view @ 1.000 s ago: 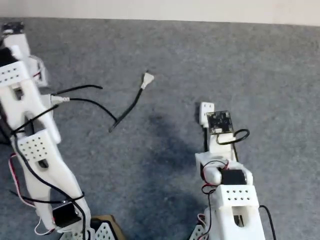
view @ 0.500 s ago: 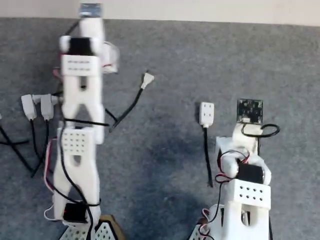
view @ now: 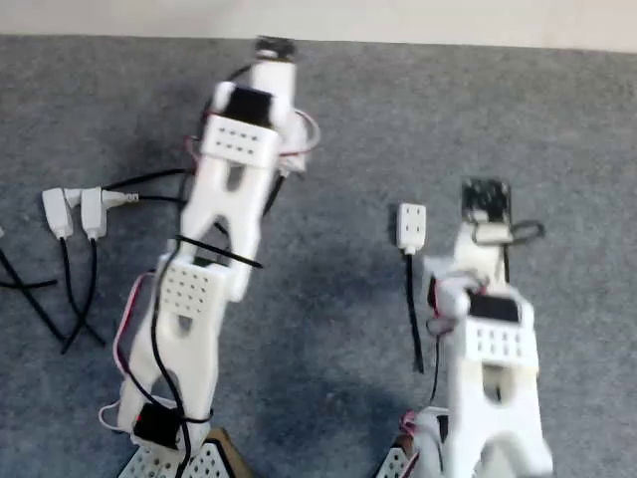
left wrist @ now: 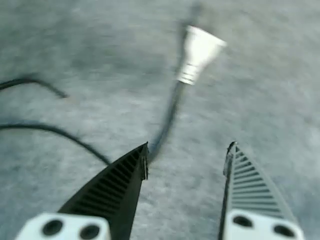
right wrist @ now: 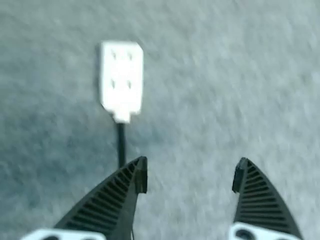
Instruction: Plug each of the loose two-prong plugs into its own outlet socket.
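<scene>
A loose white two-prong plug (left wrist: pixel 200 47) on a black cord lies on the grey carpet, ahead of my left gripper (left wrist: pixel 187 152), which is open and holds nothing. In the high view the left arm (view: pixel 234 149) covers that plug. A white outlet socket (right wrist: pixel 121 77) with two pairs of holes lies flat, its black cord (right wrist: pixel 120 142) running back past one finger. It sits ahead and to one side of my open, empty right gripper (right wrist: pixel 192 167). From above, the socket (view: pixel 410 226) lies just left of the right arm (view: pixel 485 259).
Two more white cord ends (view: pixel 57 211) (view: pixel 93 211) lie side by side at the far left, with a small white plug (view: pixel 124 196) against one of them. Their black cords (view: pixel 70 299) trail over the carpet. Open carpet lies between the arms.
The left arm has swung from the far left toward the middle and now covers the loose plug. The right arm has shifted right, away from the outlet socket.
</scene>
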Robot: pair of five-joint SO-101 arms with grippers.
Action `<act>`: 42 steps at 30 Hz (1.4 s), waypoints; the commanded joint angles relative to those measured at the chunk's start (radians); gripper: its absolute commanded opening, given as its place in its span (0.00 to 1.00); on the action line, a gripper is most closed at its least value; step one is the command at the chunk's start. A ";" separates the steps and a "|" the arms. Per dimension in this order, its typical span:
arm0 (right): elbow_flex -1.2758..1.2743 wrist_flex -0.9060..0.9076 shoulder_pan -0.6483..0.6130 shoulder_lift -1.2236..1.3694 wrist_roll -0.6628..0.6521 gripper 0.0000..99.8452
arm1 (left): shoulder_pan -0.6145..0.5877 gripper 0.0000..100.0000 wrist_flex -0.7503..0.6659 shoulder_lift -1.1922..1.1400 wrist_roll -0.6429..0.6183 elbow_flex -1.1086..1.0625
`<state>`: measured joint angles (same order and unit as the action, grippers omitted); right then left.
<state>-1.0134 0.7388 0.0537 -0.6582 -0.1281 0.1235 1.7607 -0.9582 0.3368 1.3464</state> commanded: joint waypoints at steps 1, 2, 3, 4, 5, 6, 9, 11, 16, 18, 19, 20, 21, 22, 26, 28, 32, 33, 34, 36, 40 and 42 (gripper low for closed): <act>0.271 -0.024 -0.038 0.278 0.032 0.27 | -0.147 0.25 0.006 0.021 -0.060 0.004; 0.337 -0.024 -0.048 0.348 0.041 0.27 | -0.188 0.25 0.006 0.021 -0.081 0.004; 0.401 -0.024 -0.061 0.420 0.052 0.27 | -0.231 0.25 0.006 0.021 -0.100 0.004; 0.460 -0.024 -0.071 0.486 0.061 0.27 | -0.271 0.25 0.006 0.018 -0.110 0.002; 0.518 -0.024 -0.085 0.550 0.066 0.27 | -0.309 0.25 0.006 0.015 -0.114 0.002; 0.565 -0.024 -0.104 0.610 0.066 0.27 | -0.344 0.25 0.006 0.013 -0.114 0.001; 0.690 -0.022 -0.153 0.773 0.064 0.27 | -0.429 0.25 0.006 0.016 -0.110 -0.065; 0.753 -0.021 -0.174 0.858 0.064 0.27 | -0.473 0.25 0.005 0.019 -0.086 -0.085; 0.811 -0.021 -0.193 0.954 0.064 0.27 | -0.559 0.25 0.000 0.021 0.003 -0.084; 0.814 -0.019 -0.188 0.964 0.064 0.25 | -0.582 0.25 0.000 0.018 0.003 -0.056; 0.811 -0.018 -0.185 0.966 0.064 0.23 | -0.595 0.25 0.000 0.015 0.003 -0.041; 0.812 -0.002 -0.179 0.967 0.063 0.19 | -0.605 0.25 0.002 0.015 0.003 -0.028; 0.814 0.013 -0.176 0.969 0.063 0.14 | -0.613 0.25 0.002 0.015 0.003 -0.019; 0.816 0.021 -0.176 0.969 0.063 0.09 | -0.622 0.25 0.002 0.016 0.003 -0.013; 0.811 0.031 -0.191 0.966 0.058 0.02 | -0.644 0.25 0.003 0.021 0.003 0.002; 0.811 0.068 -0.228 0.964 0.055 0.00 | -0.650 0.25 0.003 0.021 0.005 0.012; 0.811 0.205 -0.364 0.961 0.012 0.01 | -0.671 0.25 0.003 0.022 0.046 0.012; 0.811 0.229 -0.404 0.961 -0.003 0.01 | -0.680 0.25 0.005 0.022 0.051 0.012; 0.809 0.249 -0.438 0.960 -0.014 0.01 | -0.691 0.25 0.005 0.022 0.052 0.012; 0.803 0.271 -0.499 0.944 -0.014 0.01 | -0.708 0.25 0.005 0.022 0.052 0.012; 0.714 0.269 -0.644 0.825 -0.014 0.01 | -0.731 0.25 0.005 0.022 0.054 0.012; 0.641 0.262 -0.723 0.733 -0.014 0.01 | -0.731 0.25 0.005 0.022 0.081 0.010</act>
<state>-0.3092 0.9920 -0.5508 0.2240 -0.1281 -0.6022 1.7607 -0.9582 0.3874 1.3188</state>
